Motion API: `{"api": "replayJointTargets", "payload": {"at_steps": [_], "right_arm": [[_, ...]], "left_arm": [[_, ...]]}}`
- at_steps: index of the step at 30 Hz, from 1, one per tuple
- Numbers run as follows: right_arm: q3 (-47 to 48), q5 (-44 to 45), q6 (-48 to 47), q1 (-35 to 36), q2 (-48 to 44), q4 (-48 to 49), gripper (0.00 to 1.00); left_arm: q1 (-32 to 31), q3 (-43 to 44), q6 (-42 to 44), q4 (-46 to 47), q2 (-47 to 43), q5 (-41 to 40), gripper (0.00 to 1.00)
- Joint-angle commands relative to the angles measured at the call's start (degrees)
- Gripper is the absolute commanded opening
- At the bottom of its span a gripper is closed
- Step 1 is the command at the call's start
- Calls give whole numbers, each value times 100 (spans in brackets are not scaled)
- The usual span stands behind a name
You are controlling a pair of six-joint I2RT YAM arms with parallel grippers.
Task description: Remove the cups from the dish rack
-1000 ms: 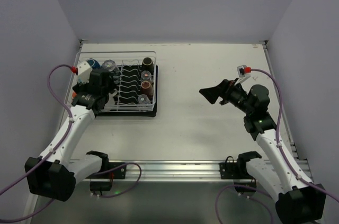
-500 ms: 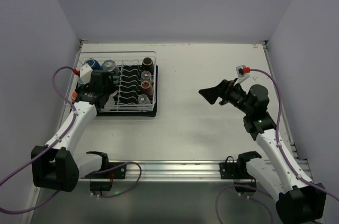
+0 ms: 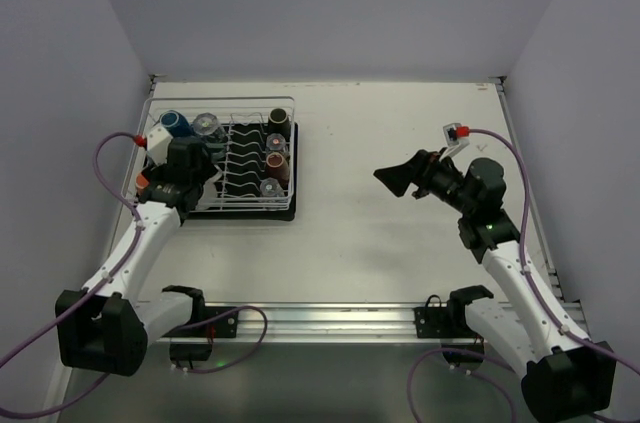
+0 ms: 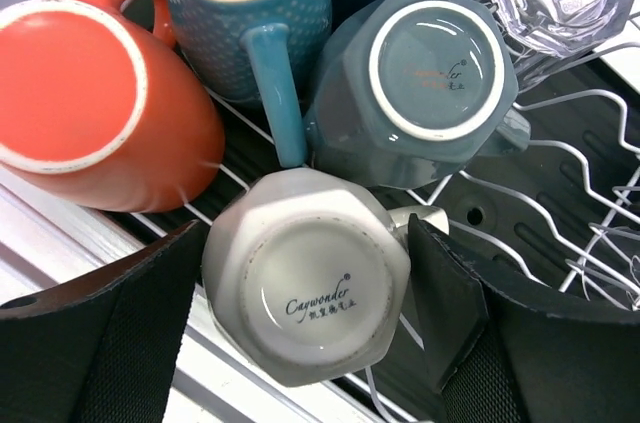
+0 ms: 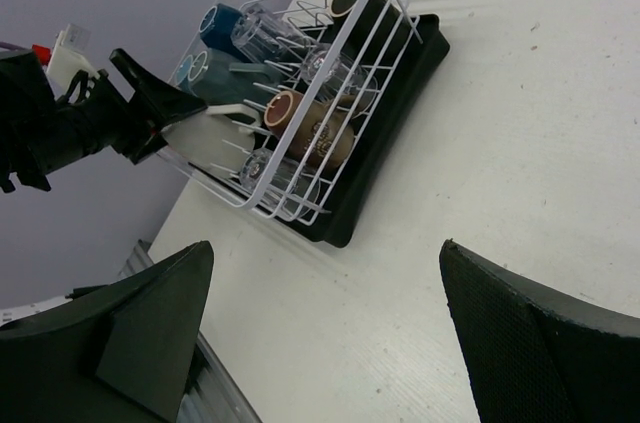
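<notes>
- White surface (image 3: 400, 143) between pale lilac walls (image 3: 330, 3) carries the dish rack (image 5: 415, 58) at far left.
- Left tool (image 4: 305, 243) straddles the cream mug (image 4: 305, 298); grip unclear.
- Right tool (image 5: 328, 248) gapes, released.

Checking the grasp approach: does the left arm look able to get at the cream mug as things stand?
Probably yes. The left gripper has a finger on either side of the upturned cream mug; the orange mug and grey mug crowd it but sit outside the jaws.
</notes>
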Motion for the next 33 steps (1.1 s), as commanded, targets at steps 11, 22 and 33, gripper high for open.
{"api": "replayJointTargets", "payload": {"at_steps": [11, 22, 33], "right_arm": [[290, 175, 2, 396, 184, -151, 97], [413, 386, -85, 704, 123, -248, 97], [422, 377, -182, 757, 202, -213, 98]], "left_arm": [[48, 173, 548, -10, -886, 236, 0], [48, 330, 872, -274, -613, 850, 76], [48, 383, 1497, -502, -438, 853, 100]]}}
